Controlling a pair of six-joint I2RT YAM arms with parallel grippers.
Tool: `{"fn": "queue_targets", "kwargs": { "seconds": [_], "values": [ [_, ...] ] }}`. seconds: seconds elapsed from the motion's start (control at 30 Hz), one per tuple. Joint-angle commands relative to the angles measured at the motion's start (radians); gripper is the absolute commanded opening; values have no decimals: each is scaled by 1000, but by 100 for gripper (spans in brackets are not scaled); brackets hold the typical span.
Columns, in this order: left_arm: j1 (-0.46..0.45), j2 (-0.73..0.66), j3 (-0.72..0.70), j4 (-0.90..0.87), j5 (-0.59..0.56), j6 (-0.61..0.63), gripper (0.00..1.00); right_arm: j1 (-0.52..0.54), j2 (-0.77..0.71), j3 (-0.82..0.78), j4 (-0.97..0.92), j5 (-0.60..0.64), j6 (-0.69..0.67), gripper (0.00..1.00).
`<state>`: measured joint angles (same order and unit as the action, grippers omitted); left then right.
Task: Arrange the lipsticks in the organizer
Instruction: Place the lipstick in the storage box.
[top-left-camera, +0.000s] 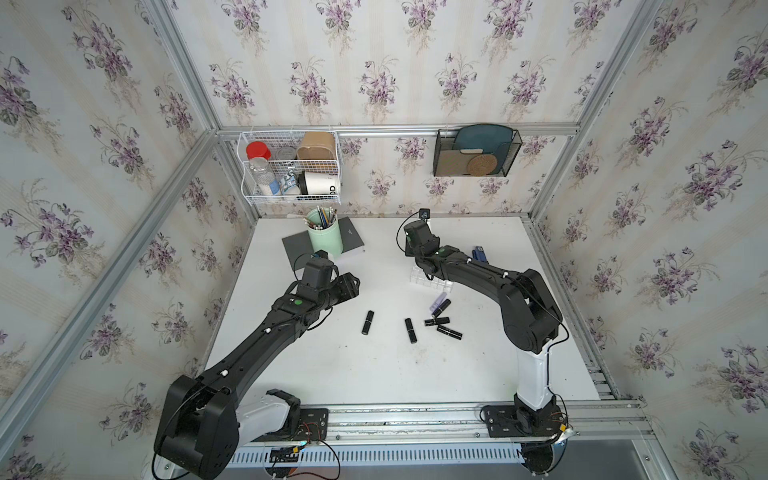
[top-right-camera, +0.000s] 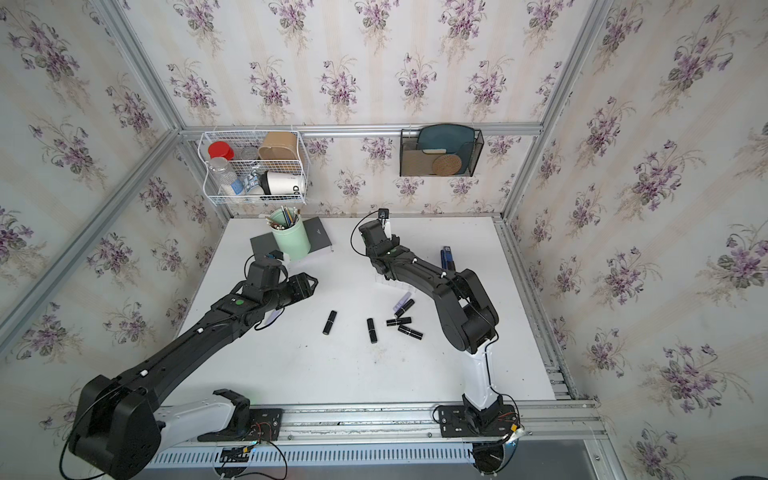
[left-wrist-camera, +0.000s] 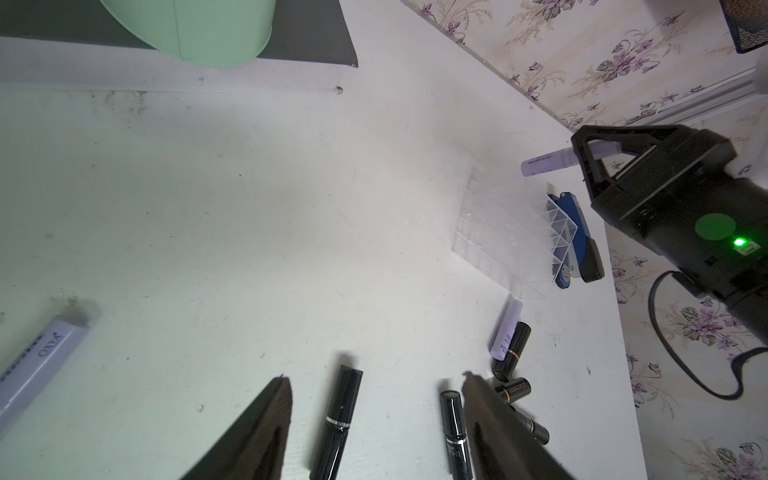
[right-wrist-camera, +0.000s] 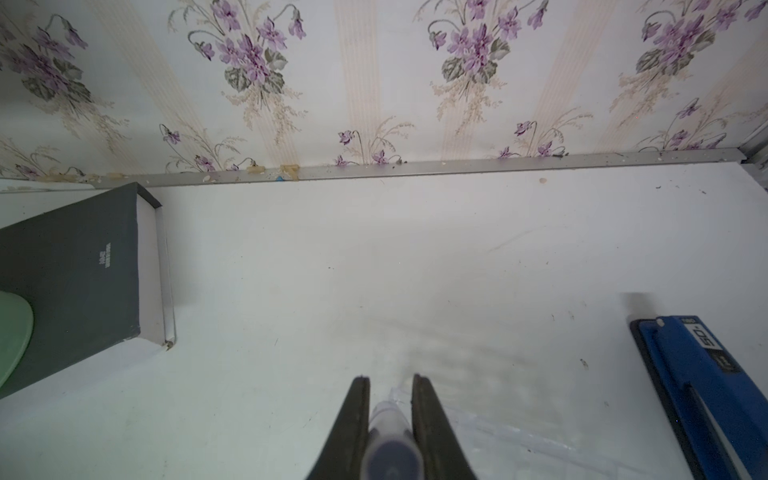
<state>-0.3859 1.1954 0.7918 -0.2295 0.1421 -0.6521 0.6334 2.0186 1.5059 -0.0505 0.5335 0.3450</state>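
Lipsticks (top-left-camera: 410, 330) lying on table (top-left-camera: 374, 374) in front of organizer (top-left-camera: 430, 281); stapler (top-left-camera: 478, 254) sitting just behind-R; pen cup (top-left-camera: 326, 241) standing on book (top-left-camera: 296, 248), back-L.

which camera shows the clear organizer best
The left wrist view: the organizer shows whole, cell grid clear. In both top views the right arm covers most of it. The right wrist view catches only a blurred edge.

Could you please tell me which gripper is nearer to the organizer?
Right. The right gripper, shut on a lilac lipstick, hangs just over the edge of the organizer; the left gripper sits open across bare table from it.
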Motion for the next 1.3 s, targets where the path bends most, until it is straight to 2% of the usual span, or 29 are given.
{"fn": "queue_targets", "kwargs": {
  "seconds": [0.0,0.53,0.7,0.8,1.1,1.27],
  "values": [
    [4,-10,-6,21,-4,13,69,-1,3,-9,13,10,9,8],
    [14,-14,-14,17,4,11,69,-6,40,-31,20,21,43,7],
    [16,-32,-22,-2,-24,9,69,-6,38,-55,33,32,66,9],
    [19,-37,-12,-36,-40,11,70,-6,44,-47,19,19,76,14],
    [39,-47,76,-206,-127,84,78,-6,-11,-54,-19,-11,92,42],
    [115,-76,84,-271,-89,114,81,-6,-101,-87,-41,-39,101,48]
  ]
}}
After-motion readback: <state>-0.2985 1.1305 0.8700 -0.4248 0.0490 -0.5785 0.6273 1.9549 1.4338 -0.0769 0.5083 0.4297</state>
